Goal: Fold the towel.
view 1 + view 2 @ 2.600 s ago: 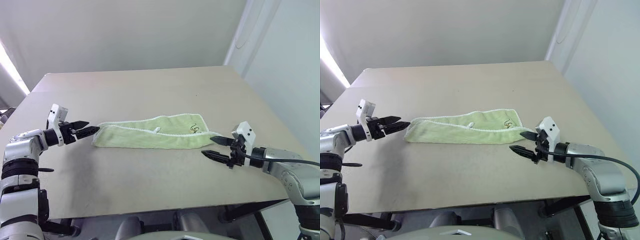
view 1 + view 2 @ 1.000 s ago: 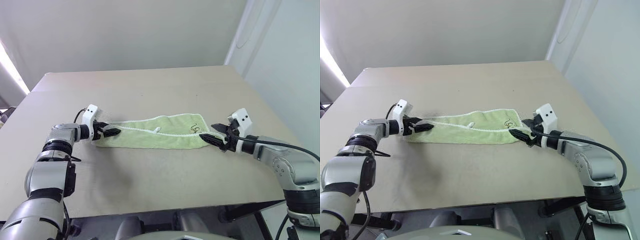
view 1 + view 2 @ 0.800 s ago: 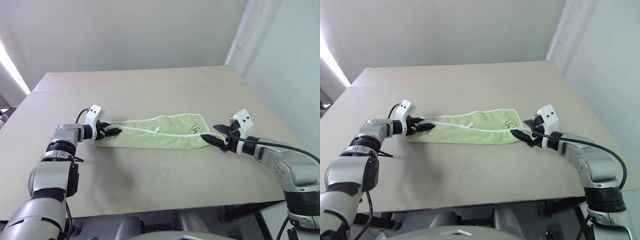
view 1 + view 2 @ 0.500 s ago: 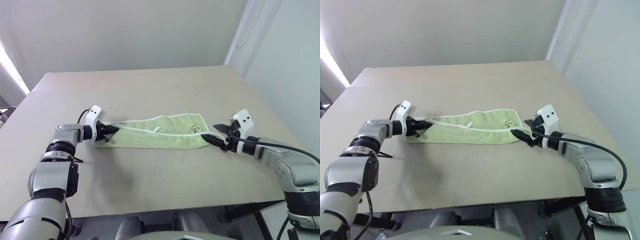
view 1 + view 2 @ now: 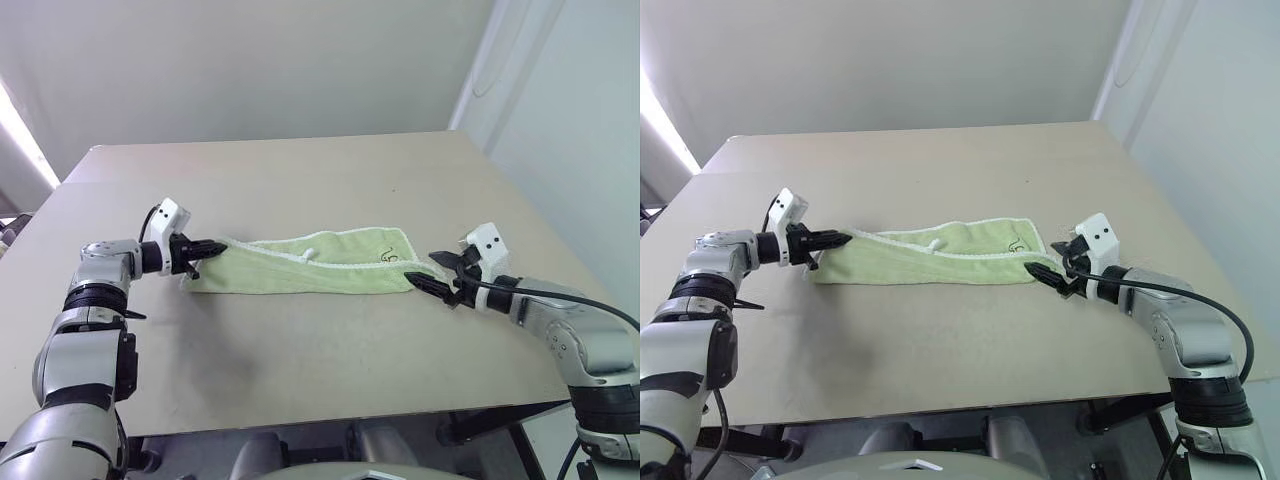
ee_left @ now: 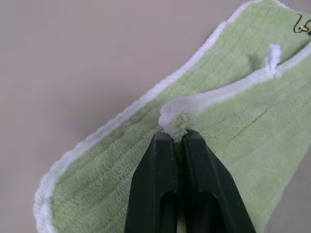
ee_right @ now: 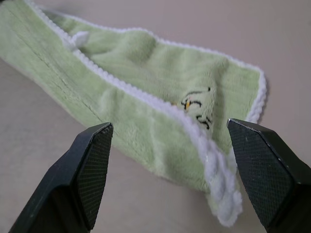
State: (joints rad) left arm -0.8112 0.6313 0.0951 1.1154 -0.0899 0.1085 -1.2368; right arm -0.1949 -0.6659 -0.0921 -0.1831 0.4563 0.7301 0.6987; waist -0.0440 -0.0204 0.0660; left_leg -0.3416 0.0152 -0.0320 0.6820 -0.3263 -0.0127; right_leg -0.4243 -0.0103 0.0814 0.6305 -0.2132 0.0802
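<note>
The towel, light yellow-green with white edging, lies as a long folded strip across the table. My left gripper is shut on the white-edged upper layer at the towel's left end, holding that corner a little above the table. My right gripper stands open at the towel's right end, one finger on each side of the edged corner, not closed on it. The dark embroidered mark and the white loop tag face up.
The tan table stretches well beyond the towel toward the back. Its front edge runs close below both arms, and its right edge passes just behind my right arm. A white wall stands to the right.
My left gripper, open around the towel's left end a second ago, has shut on the edge and drawn it up and slightly leftward. The right gripper has stayed open but has moved a little.
</note>
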